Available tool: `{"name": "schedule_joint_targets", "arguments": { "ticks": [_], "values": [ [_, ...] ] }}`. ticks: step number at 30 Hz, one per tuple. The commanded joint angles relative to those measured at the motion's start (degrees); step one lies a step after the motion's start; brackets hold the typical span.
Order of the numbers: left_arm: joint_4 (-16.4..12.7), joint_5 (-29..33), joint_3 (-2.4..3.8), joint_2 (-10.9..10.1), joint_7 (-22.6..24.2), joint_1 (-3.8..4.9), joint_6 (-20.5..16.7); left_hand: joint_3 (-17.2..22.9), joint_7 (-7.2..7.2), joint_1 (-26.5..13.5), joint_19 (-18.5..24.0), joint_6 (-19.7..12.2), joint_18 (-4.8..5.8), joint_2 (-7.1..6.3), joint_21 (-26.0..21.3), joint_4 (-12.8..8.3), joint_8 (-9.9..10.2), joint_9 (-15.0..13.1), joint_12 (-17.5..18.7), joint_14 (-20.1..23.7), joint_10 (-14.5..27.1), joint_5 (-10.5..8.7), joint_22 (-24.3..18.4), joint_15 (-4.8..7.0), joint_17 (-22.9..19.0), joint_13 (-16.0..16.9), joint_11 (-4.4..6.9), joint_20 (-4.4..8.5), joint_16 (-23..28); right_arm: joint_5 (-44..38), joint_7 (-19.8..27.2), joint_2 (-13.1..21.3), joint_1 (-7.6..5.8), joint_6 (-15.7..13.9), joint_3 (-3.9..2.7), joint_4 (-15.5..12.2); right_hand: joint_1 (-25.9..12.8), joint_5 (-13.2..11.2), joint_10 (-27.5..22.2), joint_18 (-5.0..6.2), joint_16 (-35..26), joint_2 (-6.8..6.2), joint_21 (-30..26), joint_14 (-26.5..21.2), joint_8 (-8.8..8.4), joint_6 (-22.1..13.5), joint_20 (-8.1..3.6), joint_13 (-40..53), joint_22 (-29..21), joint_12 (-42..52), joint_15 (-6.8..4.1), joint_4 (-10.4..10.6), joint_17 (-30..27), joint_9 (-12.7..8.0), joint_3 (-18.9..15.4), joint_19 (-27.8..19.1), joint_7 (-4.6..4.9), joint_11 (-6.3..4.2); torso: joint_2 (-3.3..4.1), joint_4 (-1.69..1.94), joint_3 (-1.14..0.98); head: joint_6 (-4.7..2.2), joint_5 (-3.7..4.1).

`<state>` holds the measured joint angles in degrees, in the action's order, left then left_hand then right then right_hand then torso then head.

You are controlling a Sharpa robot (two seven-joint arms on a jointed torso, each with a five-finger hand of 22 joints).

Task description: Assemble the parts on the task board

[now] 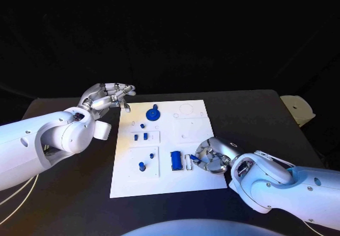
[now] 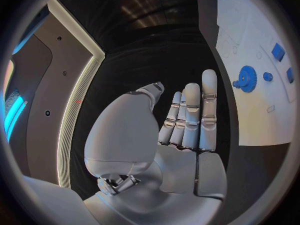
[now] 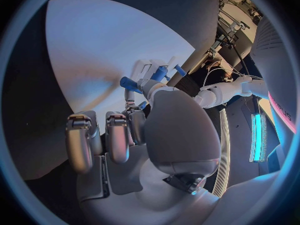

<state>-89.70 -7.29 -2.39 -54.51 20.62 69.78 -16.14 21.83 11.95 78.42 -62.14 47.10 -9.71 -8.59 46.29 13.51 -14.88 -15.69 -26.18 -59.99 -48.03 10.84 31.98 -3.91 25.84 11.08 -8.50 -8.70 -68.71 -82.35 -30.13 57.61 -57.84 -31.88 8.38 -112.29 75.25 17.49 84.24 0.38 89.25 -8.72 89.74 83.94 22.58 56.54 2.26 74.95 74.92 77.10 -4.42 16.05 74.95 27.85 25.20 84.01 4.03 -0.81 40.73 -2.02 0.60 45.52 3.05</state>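
The black tabletop (image 1: 262, 113) carries the white task board (image 1: 191, 132) in its middle, with the long side running from 12 to 6 o'clock.

My left arm (image 1: 42, 142) comes in from 9 o'clock and lies over the tabletop beside the board. My left hand (image 1: 107, 98) hovers near the board's corner at about 11 o'clock, not touching it. In the left wrist view the fingers (image 2: 190, 117) are straight and lie close side by side, the thumb a little apart, and nothing is in the palm.

My right arm (image 1: 290, 187) comes in from about 4 o'clock. My right hand (image 1: 211, 156) is over the board's edge at about 4 o'clock, the palm turned toward the board. The thumb and one finger pinch a small blue part (image 1: 193, 158) at their tips. In the right wrist view this part (image 3: 129, 83) is just above the white surface; I cannot tell if it touches the board. The other fingers (image 3: 78, 140) are curled beside it.

On the board, a blue gear (image 1: 153, 115) stands near 12 o'clock. Two small blue pegs (image 1: 141, 137) stand in the middle of the left half. A blue block (image 1: 176, 161) lies near 5 o'clock, just beside my right hand. A small blue piece (image 1: 142, 166) sits near 7 o'clock.
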Motion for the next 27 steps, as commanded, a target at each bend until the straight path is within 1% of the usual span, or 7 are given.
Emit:
{"name": "schedule_joint_targets", "arguments": {
  "ticks": [1,3,4,6,11,18,27],
  "values": [
    [-0.2,0.1,0.03,0.1,0.4,0.04,0.9,-0.1,0.3,0.3,-0.3,-0.5,-0.86,0.38,-0.2,0.3,-0.2,0.1,-0.2,0.4,0.4,0.28,-0.1,-0.1,-0.1,-0.1,-0.01,-0.2,-0.3,2.9,-0.1,-0.7,0.17,-0.4,0.0,0.4,-2.1,-0.7,0.9,-0.38,0.2,-0.13,0.3,5.8,2.41,1.1,-0.41,8.5,15.1,0.2,0.13,0.4,14.0,3.0,0.1,6.0,-0.43,0.12,0.06,0.0,-0.04,0.05,-0.1],
    [-0.2,0.1,0.03,0.1,0.4,0.04,1.0,-0.1,0.3,0.3,-0.3,-0.5,-0.86,0.38,-0.2,0.3,-0.2,0.1,-0.2,0.4,0.4,0.28,-0.1,-0.1,-0.1,-0.1,-0.01,-0.2,-0.3,3.1,-0.3,-1.1,0.23,-0.3,0.0,0.7,-4.0,-1.8,0.9,-0.38,0.2,-0.21,0.3,5.8,2.56,1.4,-0.41,8.6,15.1,0.3,0.12,0.5,14.0,3.1,-0.1,6.0,-0.46,0.1,0.06,0.01,-0.05,0.08,-0.11],
    [-0.2,0.1,0.03,0.1,0.4,0.04,1.0,-0.1,0.3,0.3,-0.3,-0.5,-0.86,0.38,-0.2,0.3,-0.2,0.1,-0.2,0.4,0.4,0.28,-0.1,-0.1,-0.1,-0.1,-0.01,-0.2,-0.3,3.2,-0.4,-1.2,0.24,-0.3,0.0,0.8,-6.1,0.9,0.9,-0.38,0.2,-0.37,0.3,5.8,2.67,1.5,-0.44,8.6,15.1,0.3,0.13,0.4,14.0,3.2,-0.7,6.0,-0.49,0.11,0.04,-0.02,-0.06,0.11,-0.11],
    [-0.3,0.1,0.03,0.1,0.4,0.04,1.0,-0.1,0.3,0.3,-0.3,-0.5,-0.86,0.38,-0.2,0.3,-0.2,0.1,-0.2,0.4,0.4,0.28,-0.1,-0.1,-0.1,-0.1,-0.01,-0.2,-0.3,3.3,-0.5,-1.5,0.27,-0.2,0.0,1.0,-7.8,3.0,1.0,-0.38,0.2,-0.21,0.3,5.8,2.82,1.6,-0.47,8.7,15.1,0.4,0.09,0.5,14.0,3.3,-1.5,6.0,-0.48,0.09,0.02,-0.04,-0.03,0.14,-0.18],
    [-0.3,0.1,0.03,0.1,0.3,0.04,1.0,-0.1,0.3,0.3,-0.3,-0.5,-0.86,0.38,-0.2,0.3,-0.2,0.1,-0.2,0.4,0.4,0.28,-0.1,-0.1,-0.1,-0.1,-0.01,-0.2,-0.3,3.5,-0.8,-2.4,0.31,1.6,0.0,1.6,-10.6,2.5,1.1,-0.38,0.2,0.33,0.3,5.8,3.26,2.2,-0.52,8.9,15.1,0.7,0.0,0.6,14.1,3.5,-3.2,6.0,-0.67,-0.04,0.02,-0.06,-0.06,0.2,-0.21],
    [-0.3,0.1,0.03,0.1,0.2,0.04,1.1,-0.1,0.3,0.3,-0.3,-0.5,-0.86,0.38,-0.2,0.3,-0.2,0.1,-0.2,0.4,0.4,0.28,-0.1,-0.1,-0.1,-0.1,-0.01,-0.2,-0.3,3.6,-0.9,-2.9,0.35,3.2,0.0,2.0,-11.3,3.0,1.2,-0.38,0.2,0.53,0.3,5.8,3.49,2.4,-0.58,9.0,15.1,0.8,-0.08,0.6,14.1,3.7,-3.7,6.0,-0.8,-0.14,0.01,-0.08,-0.07,0.44,-0.44],
    [-0.4,0.1,0.03,0.0,0.2,0.04,1.1,-0.1,0.3,0.3,-0.3,-0.5,-0.86,0.38,-0.2,0.3,-0.2,0.1,-0.2,0.4,0.4,0.28,-0.1,-0.1,-0.1,-0.1,-0.01,-0.2,-0.3,3.3,-0.8,-3.4,0.38,2.7,0.0,2.2,-11.2,3.2,1.2,-0.38,0.2,0.61,0.3,5.8,3.56,2.5,-0.61,9.0,15.1,0.9,-0.12,0.4,14.0,3.7,-3.7,6.0,-0.91,-0.21,0.01,-0.06,-0.06,0.39,-0.53]
  ]
}}
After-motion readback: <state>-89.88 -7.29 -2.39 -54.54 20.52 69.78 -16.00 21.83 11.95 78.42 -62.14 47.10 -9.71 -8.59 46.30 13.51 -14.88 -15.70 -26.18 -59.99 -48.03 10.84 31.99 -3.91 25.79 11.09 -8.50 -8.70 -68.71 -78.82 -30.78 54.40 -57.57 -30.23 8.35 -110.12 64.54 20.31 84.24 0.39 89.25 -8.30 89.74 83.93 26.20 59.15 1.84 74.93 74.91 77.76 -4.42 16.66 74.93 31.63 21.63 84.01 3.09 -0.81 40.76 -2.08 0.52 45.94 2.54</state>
